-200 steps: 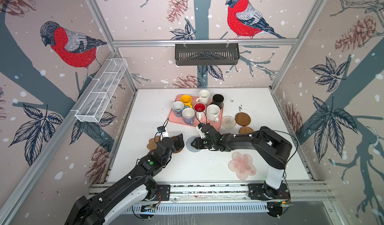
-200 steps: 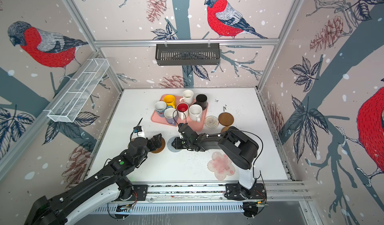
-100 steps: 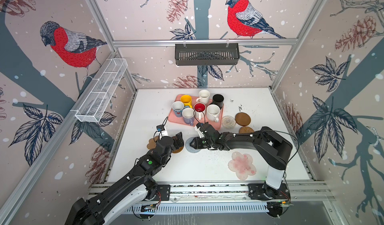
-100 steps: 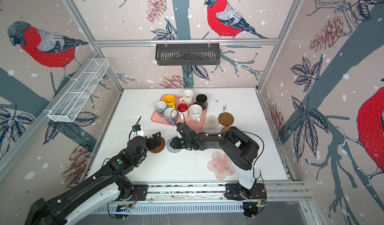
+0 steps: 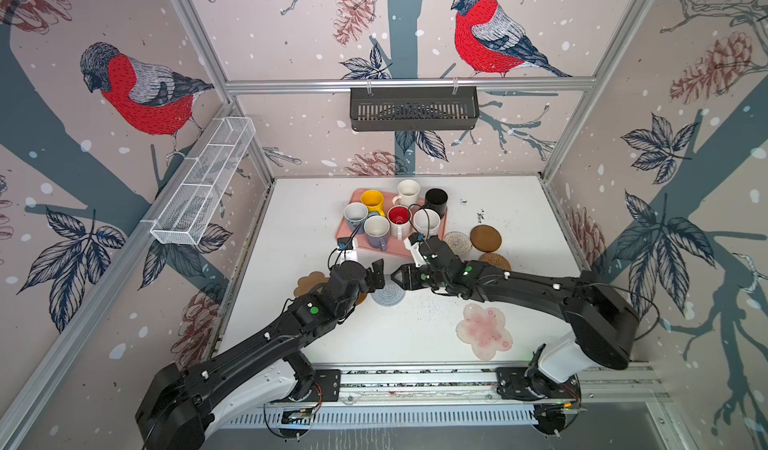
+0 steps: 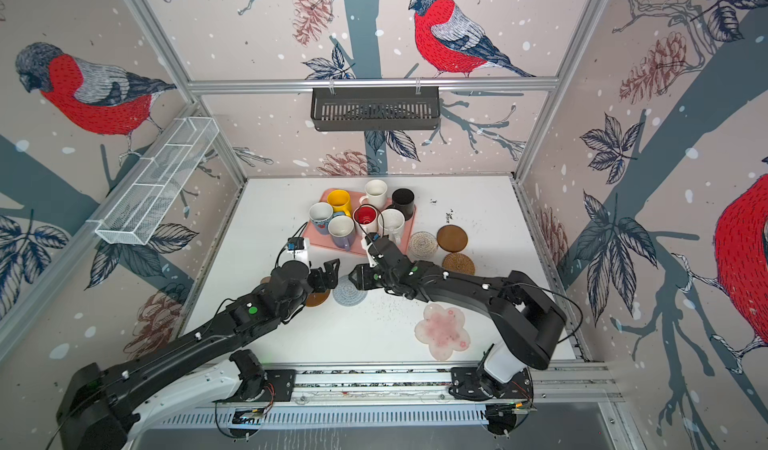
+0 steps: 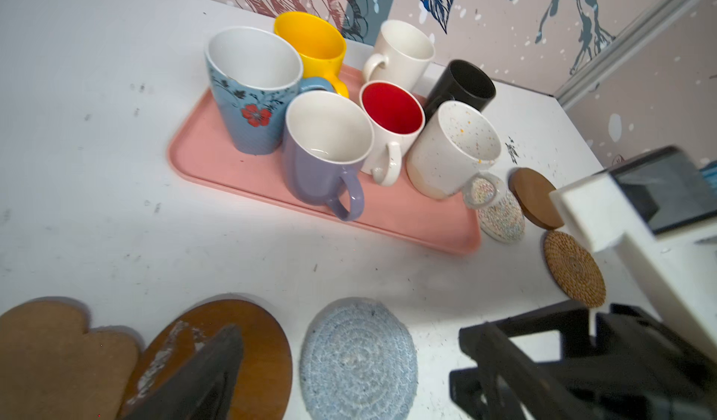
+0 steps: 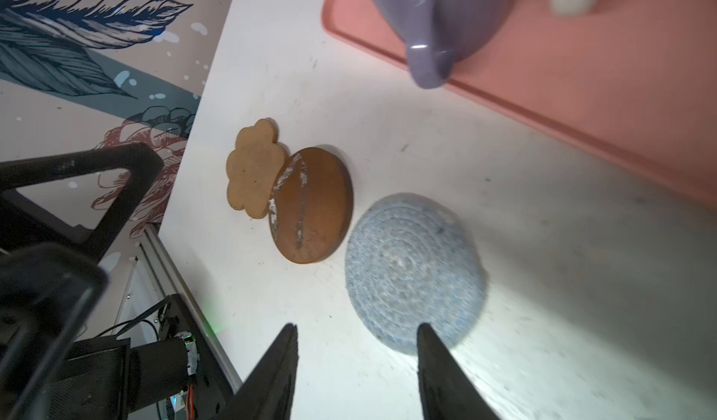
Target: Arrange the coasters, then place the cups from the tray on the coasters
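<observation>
A white table (image 5: 299, 219) fills the floor of the cell, its surface scuffed and dotted with dark specks (image 5: 480, 217) toward the far right. Wallpaper with red-breasted birds (image 5: 490, 32), pine cones and leaves covers the walls. A black slotted basket (image 5: 414, 109) hangs from the aluminium bar (image 5: 291, 85) on the back wall, and a white wire basket (image 5: 203, 182) with compartments is fixed along the left wall.

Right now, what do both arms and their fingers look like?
Left arm and right arm are black jointed links on white base segments, each with a green dot and white studs. A white camera mount with black cables sits at each wrist. Fingers are black, tapering wedges.
</observation>
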Controlling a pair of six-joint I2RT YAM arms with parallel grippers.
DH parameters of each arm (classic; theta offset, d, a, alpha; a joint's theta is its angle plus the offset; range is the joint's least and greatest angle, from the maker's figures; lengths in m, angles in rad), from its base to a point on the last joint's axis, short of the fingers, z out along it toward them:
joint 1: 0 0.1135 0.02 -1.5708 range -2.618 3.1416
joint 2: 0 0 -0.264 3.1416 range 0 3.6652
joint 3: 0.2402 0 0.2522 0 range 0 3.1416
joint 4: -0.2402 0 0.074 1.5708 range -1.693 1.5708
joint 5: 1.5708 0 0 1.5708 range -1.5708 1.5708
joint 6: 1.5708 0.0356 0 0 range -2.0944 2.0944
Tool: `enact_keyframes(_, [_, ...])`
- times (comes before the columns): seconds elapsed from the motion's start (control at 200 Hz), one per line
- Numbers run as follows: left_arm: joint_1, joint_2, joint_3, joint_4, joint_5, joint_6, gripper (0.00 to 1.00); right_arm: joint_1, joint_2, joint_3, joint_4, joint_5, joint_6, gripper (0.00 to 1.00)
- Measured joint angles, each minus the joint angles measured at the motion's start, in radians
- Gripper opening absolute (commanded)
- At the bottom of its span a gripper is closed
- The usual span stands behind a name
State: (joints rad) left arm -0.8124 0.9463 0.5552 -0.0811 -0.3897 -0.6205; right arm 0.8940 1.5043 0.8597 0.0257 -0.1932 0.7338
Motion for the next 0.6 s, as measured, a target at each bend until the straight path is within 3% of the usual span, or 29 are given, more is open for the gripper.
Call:
enact_keyframes(0.27, [-0.107,0.236,0.092,0.078,0.031,-0.001,0.87,-0.140,-0.314,-0.196,-0.223,0.135,-0.004,0.50])
enact_keyframes(0.45, [-0.144,0.380,0.136,0.157,0.085,-0.009,0.86,-0.248,-0.516,-0.321,-0.338,0.161,-0.003,0.51])
enact_keyframes(0.6, [-0.161,0.456,0.164,0.198,0.127,-0.012,0.88,-0.283,-0.620,-0.391,-0.398,0.168,0.007,0.65])
